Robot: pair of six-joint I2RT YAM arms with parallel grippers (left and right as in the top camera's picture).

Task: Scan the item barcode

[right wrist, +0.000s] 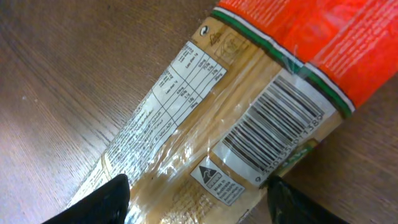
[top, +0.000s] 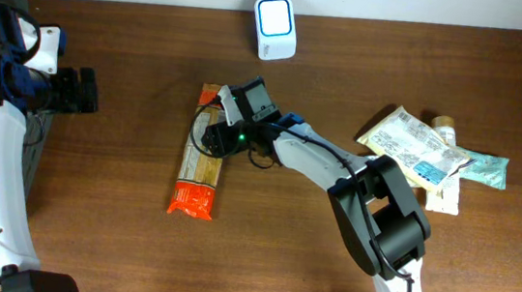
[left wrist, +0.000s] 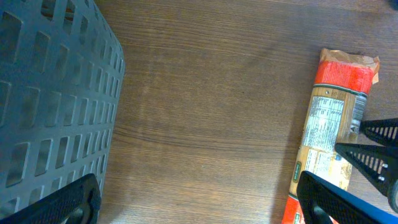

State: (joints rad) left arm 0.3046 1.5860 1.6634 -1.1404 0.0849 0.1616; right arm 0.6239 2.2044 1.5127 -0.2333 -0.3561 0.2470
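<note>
The long clear-plastic spaghetti packet with orange ends (top: pixel 199 164) lies flat on the brown wooden table (top: pixel 118 209), its barcode (right wrist: pixel 273 124) facing up (sharp in the right wrist view). The right gripper (right wrist: pixel 199 202) straddles it, but I cannot tell whether it pinches. The left gripper (left wrist: pixel 199 202) hangs released, well apart.

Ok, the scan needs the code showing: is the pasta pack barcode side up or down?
Up: the pack lies flat, its barcode facing the right wrist camera above it.
</note>
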